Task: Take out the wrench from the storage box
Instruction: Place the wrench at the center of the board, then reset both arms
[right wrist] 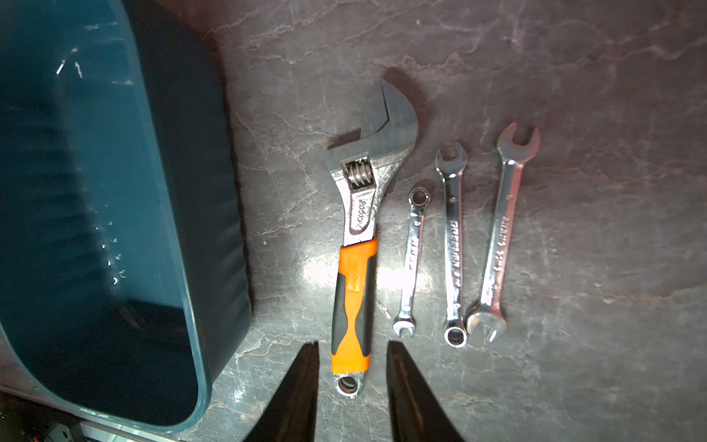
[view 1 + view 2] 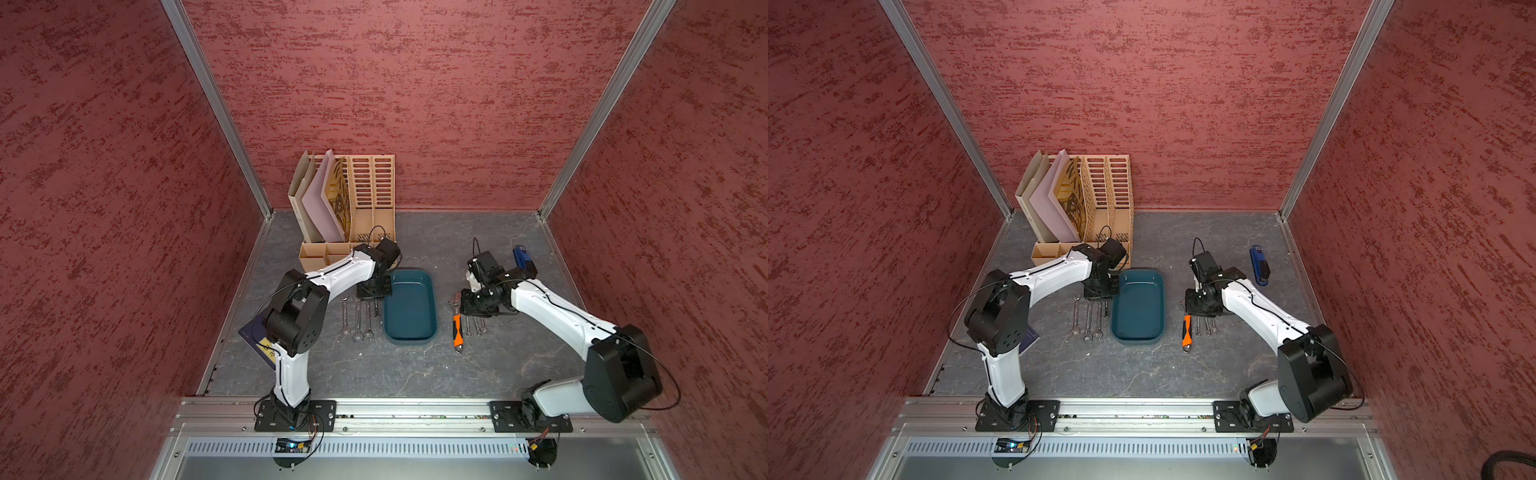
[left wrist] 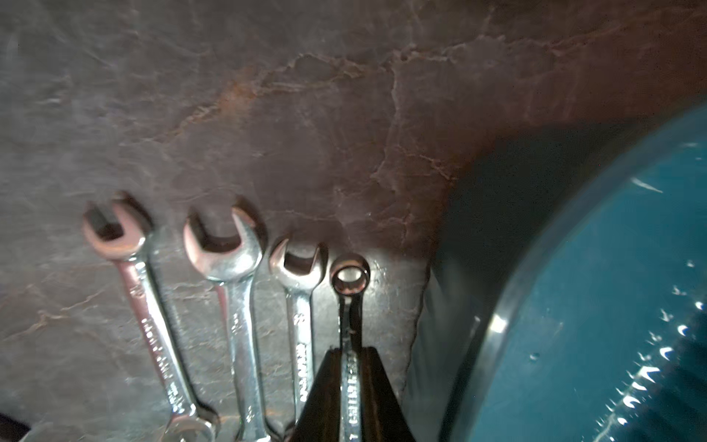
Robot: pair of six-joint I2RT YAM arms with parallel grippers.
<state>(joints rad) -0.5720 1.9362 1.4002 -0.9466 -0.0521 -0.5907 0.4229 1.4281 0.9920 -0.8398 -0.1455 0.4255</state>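
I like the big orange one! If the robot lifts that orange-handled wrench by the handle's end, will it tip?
Probably. The orange-handled wrench has a chunky metal head far from the handle's end, so it would likely droop head-down. Its rubbery-looking grip should slip less than bare steel.

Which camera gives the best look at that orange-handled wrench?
The right wrist view: the orange-handled wrench shows whole, close and sharp, head to handle end. Both top views show it only small and distant; the left wrist view does not show it.
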